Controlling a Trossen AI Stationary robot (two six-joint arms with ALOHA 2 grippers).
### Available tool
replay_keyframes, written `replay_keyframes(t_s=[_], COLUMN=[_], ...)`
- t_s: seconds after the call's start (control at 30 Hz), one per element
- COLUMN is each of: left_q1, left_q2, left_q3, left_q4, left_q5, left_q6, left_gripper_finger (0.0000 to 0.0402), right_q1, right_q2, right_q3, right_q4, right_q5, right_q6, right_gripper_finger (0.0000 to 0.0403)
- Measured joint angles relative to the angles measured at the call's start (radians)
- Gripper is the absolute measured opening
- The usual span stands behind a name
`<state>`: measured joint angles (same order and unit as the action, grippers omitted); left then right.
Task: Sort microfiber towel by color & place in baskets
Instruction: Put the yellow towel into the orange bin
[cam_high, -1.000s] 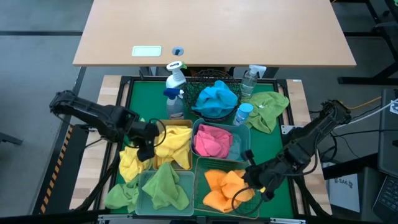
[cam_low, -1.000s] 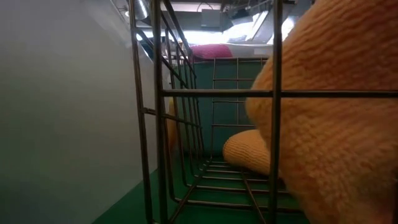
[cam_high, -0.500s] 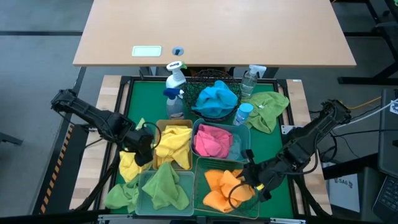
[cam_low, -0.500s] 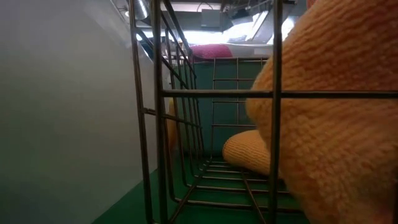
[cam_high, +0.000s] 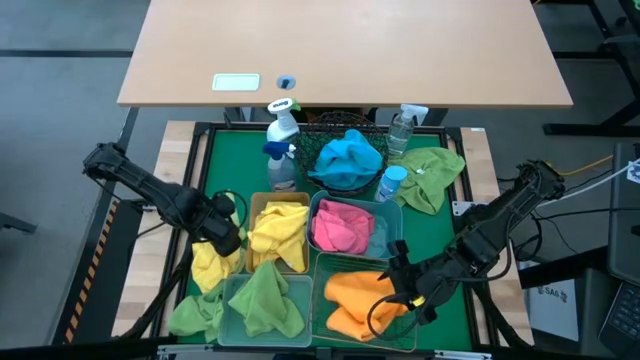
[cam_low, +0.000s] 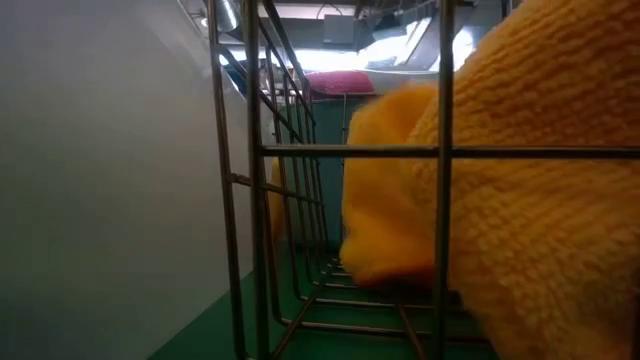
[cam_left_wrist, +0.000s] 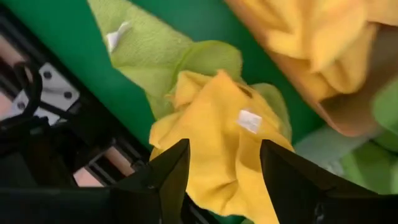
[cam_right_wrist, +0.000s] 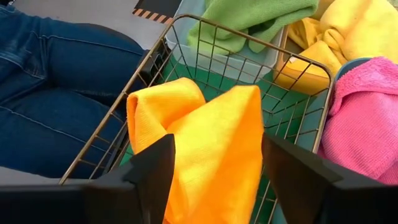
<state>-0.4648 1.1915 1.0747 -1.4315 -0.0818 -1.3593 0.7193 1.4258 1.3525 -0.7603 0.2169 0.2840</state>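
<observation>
My right gripper (cam_high: 403, 287) (cam_right_wrist: 217, 140) stands open just above an orange towel (cam_right_wrist: 211, 137), which lies heaped in the green wire basket (cam_right_wrist: 205, 28). It fills the low view as the orange towel (cam_low: 400, 210). My left gripper (cam_high: 226, 238) (cam_left_wrist: 224, 146) is open over a yellow towel (cam_left_wrist: 214, 124), which lies on the green mat on top of a green towel (cam_left_wrist: 149, 56), beside the amber bin (cam_high: 258, 203) of yellow towels. Pink towels fill the teal bin (cam_high: 378, 232), and green ones fill the pale-green bin (cam_high: 238, 312).
A blue towel (cam_high: 348, 157) sits in the round black basket (cam_high: 335, 122) at the back, between spray bottles (cam_high: 282, 140). Loose green towels lie at the back right (cam_high: 432, 175) and the near left (cam_high: 195, 315). A person's legs (cam_right_wrist: 56, 93) are by the near edge.
My right gripper has opened and let go of the orange towel, which has dropped and spread out in the wire basket. My left gripper has drawn back a little from the amber bin toward the table's left edge.
</observation>
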Motion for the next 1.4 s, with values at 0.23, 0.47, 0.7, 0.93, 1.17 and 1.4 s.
replay_keyframes(t_s=[0.23,0.47,0.7,0.93,1.17,1.4], left_q1=[-0.001,-0.001,-0.001,-0.001,-0.001,0.0], left_q2=[0.0,0.0,0.0,0.0,0.0,0.0], left_q3=[-0.131,-0.249,-0.35,-0.381,-0.381,-0.359], left_q4=[0.003,0.074,0.186,0.279,0.353,0.355], left_q5=[0.125,0.18,0.181,0.182,0.181,0.178], left_q6=[-0.113,-0.128,-0.126,-0.123,-0.123,-0.109], left_gripper_finger=[0.0187,0.0186,0.0186,0.0172,0.0083,0.0007], right_q1=[0.0,0.0,0.0,0.0,0.0,0.0], right_q2=[0.0,0.0,0.0,0.0,-0.001,-0.002], right_q3=[0.0,0.0,0.0,0.0,0.0,0.045], right_q4=[-0.003,-0.007,-0.007,-0.006,-0.006,-0.079], right_q5=[0.0,-0.001,-0.001,-0.001,0.001,0.007], right_q6=[0.0,-0.001,-0.001,-0.001,-0.004,-0.004], right_gripper_finger=[0.0241,0.0241,0.0241,0.0241,0.0241,0.0241])
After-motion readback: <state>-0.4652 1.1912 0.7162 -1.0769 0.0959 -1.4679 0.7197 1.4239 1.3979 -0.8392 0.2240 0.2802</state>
